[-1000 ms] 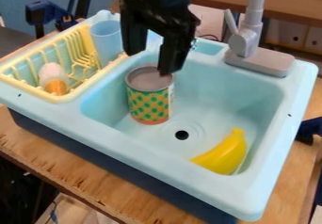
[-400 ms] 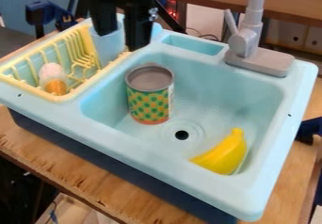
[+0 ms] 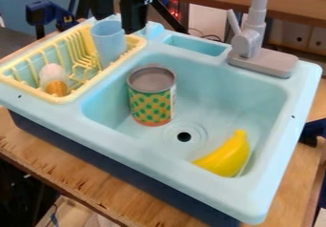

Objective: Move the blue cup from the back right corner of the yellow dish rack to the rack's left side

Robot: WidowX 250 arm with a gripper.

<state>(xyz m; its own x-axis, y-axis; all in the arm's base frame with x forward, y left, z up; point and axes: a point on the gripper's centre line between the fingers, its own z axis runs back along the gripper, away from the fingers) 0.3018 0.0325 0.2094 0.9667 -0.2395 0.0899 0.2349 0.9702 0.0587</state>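
Observation:
The gripper (image 3: 117, 22) is at the upper left, open and holding nothing, its two fingers apart just above and behind the light blue cup (image 3: 108, 42). That cup stands upright in the back right part of the yellow dish rack (image 3: 77, 96). Inside the sink, a can (image 3: 151, 99) with a green and yellow dotted label stands upright by the left wall. A yellow banana (image 3: 226, 157) lies on the basin floor near the front right. In the rack's front left rests a white and orange rounded object (image 3: 53, 76).
The light blue sink (image 3: 296, 97) sits on a wooden table (image 3: 96, 188). A grey faucet (image 3: 258, 56) rises at its back right. Blue clamps are at the upper left (image 3: 47, 14) and the right edge (image 3: 313, 129). The drain (image 3: 184, 137) lies between can and banana.
The gripper has moved up and to the left, from over the can to above the blue cup. The can, banana and cup have stayed in place.

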